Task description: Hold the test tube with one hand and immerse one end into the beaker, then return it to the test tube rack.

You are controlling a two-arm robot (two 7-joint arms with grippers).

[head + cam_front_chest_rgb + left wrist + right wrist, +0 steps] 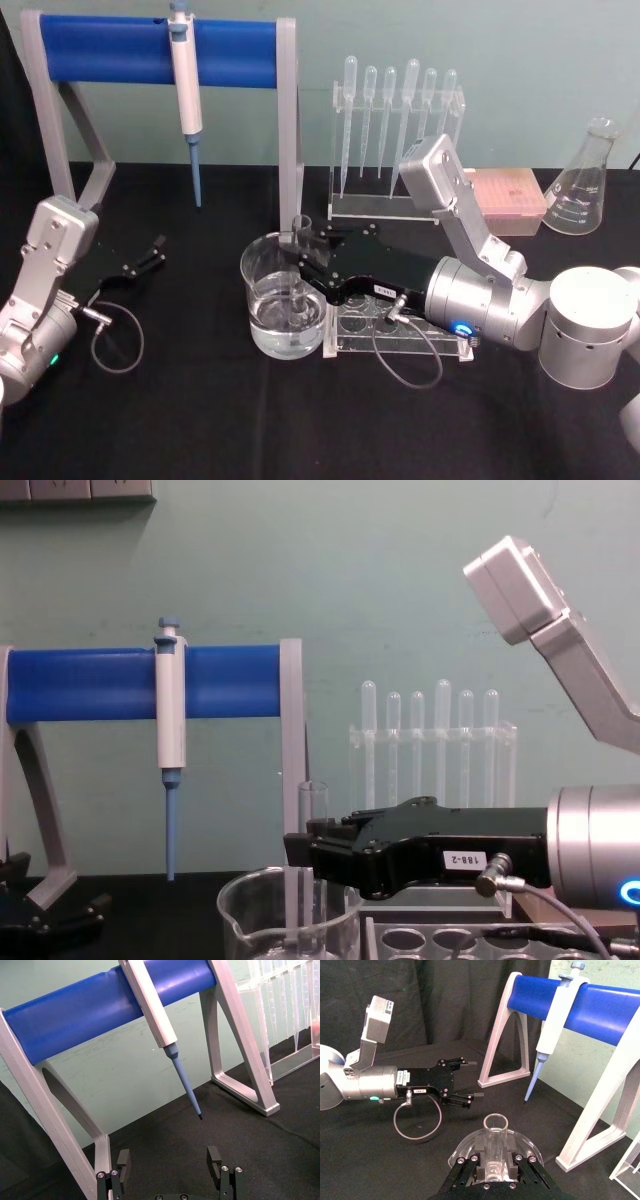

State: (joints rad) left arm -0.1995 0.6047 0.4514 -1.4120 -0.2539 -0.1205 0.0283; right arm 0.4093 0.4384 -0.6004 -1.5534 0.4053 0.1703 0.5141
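Note:
The test tube (pixel 302 228) stands upright with my right gripper (pixel 303 256) shut on its upper part. Its lower end reaches down inside the beaker (pixel 262 290), into the clear liquid at the bottom. In the right wrist view the tube's open rim (pixel 495 1121) rises between the black fingers (pixel 479 1170) above the beaker rim (pixel 462 1146). The chest view shows the tube (pixel 313 805) passing through the right gripper (pixel 300 852) into the beaker (pixel 250 920). My left gripper (pixel 155 250) rests open on the table at the left, empty (pixel 169 1160).
A blue bar stand (pixel 110 50) holding a hanging pipettor (pixel 185 70) stands at the back left. A rack of plastic pipettes (pixel 395 110), a pink box (pixel 505 200) and a conical flask (pixel 585 185) line the back right. A clear holed rack (pixel 400 335) lies under my right arm.

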